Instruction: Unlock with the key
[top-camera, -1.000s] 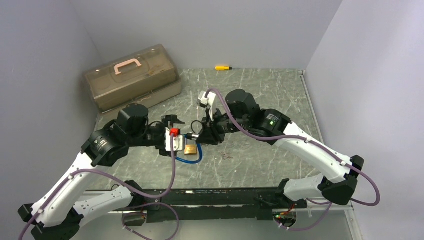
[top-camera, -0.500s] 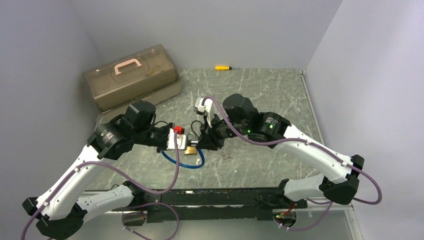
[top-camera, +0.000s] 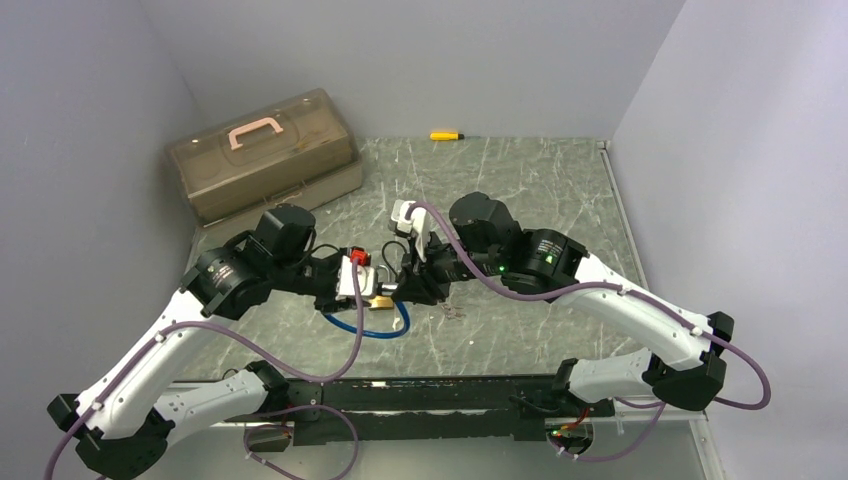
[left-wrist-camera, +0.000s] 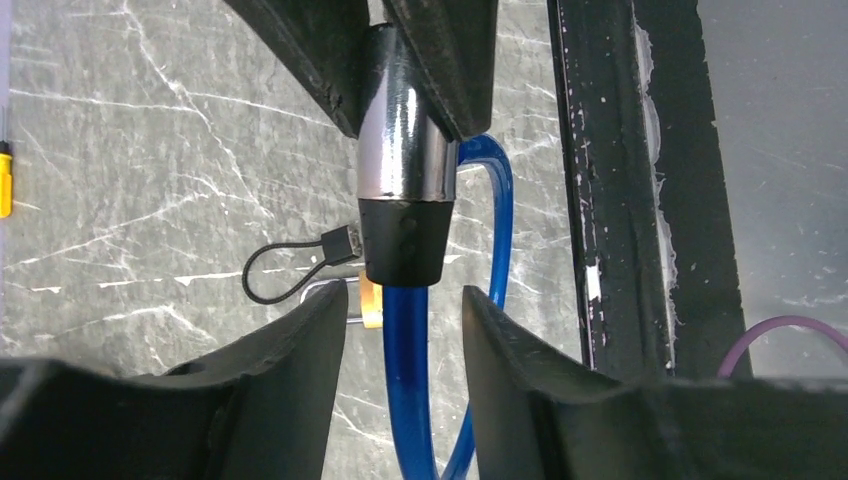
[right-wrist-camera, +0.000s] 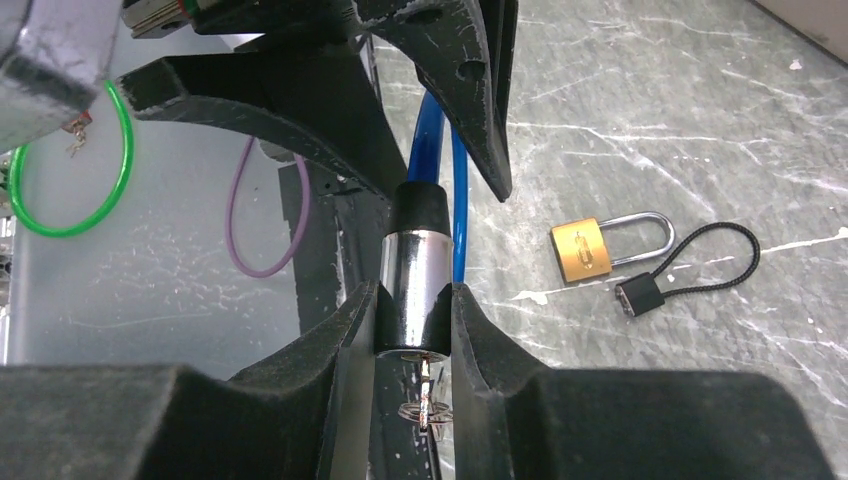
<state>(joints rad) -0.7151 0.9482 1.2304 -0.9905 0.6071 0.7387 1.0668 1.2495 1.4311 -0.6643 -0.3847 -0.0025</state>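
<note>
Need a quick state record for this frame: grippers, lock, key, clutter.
right gripper: shut on cylinder
left gripper: open, fingers either side of the blue cable, just past the cylinder's black collar
key: seems seated in the cylinder's end, ring dangling
padlock: brass, lying flat, clear of both grippers
rear: toolbox, yellow screwdriver

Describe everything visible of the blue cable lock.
The cable lock has a shiny chrome barrel, a black collar and a glossy blue looped cable. Its barrel is clamped in the right gripper; the left gripper's open fingers flank the cable without touching. A key ring shows at the barrel's end.
</note>
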